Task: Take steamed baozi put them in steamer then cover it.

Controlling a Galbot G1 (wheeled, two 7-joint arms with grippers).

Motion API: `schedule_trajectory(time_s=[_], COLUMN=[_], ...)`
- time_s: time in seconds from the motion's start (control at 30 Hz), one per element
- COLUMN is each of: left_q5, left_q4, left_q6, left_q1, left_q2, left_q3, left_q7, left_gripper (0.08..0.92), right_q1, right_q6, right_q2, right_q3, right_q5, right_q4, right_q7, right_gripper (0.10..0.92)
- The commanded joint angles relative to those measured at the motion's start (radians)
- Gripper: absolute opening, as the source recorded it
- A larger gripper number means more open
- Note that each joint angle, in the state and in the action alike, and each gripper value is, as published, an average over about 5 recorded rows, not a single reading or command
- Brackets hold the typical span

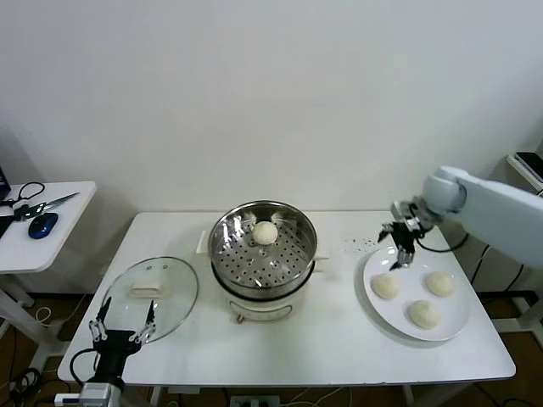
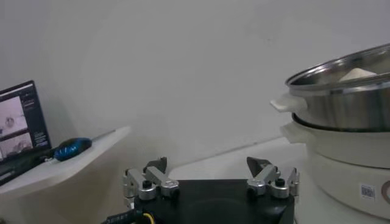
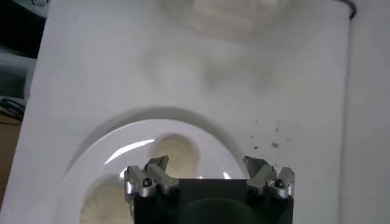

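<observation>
- While the left gripper [image 1: 124, 326] waits well above the near left corner of the table [image 1: 339, 339], its fingers spread apart and holding nothing, the right gripper [image 1: 399, 245] hangs above the far left rim of the plate [image 1: 454, 324].
- From the right wrist view, the right gripper's [image 3: 207, 172] fingers stand apart with nothing between them, over the white plate [image 3: 201, 131].
- Three steamed baozi [image 1: 386, 286] lie on the plate at the right side of the table; the nearest of them to the gripper sits just below it.
- One more bun [image 1: 265, 232] rests on the perforated floor of the steamer [image 1: 225, 246], toward its far side.
- That steamer stands in the middle of the table, uncovered.
- Its cover [image 1: 174, 305] lies flat on the table to the left, handle up, just beyond the left gripper.
- A side table [image 1: 68, 220] at the far left carries a blue mouse [image 1: 42, 224] and scissors [image 1: 47, 203].
</observation>
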Motion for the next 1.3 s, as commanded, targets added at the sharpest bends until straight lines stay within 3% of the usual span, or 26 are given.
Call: schedule_trajectory(time_s=[0.03,0.73,1.03,1.3], left_q5=[0.004,0.001,0.002,0.001], left_q4=[-0.001,0.009,0.007,-0.002], left_q6=[0.000,-0.008,-0.010,-0.011], left_q1=[0.005,0.016,0.021,0.031], left_q2=[-0.001,0.003,0.002,0.004], left_q3=[-0.001,-0.008,-0.008,-0.010], left_q7=[0.000,-0.002,-0.002,-0.003], left_gripper=[0.823,0.823,0.823,0.823], right_q1=[-0.183,-0.190,-0.174,-0.032], right_q6=[-0.026,-0.002,0.000,-0.018], right_q2=[-0.002,0.110,0.111,0.075], right_q3=[0.127,0.157,0.154,0.078], right_q5=[-0.058,-0.097,-0.093,0.000], right_q4=[-0.050,-0.182,-0.182,-0.125], right_q7=[0.004,0.002,-0.002,0.001], right_gripper=[0.823,0.819,0.717,0.694])
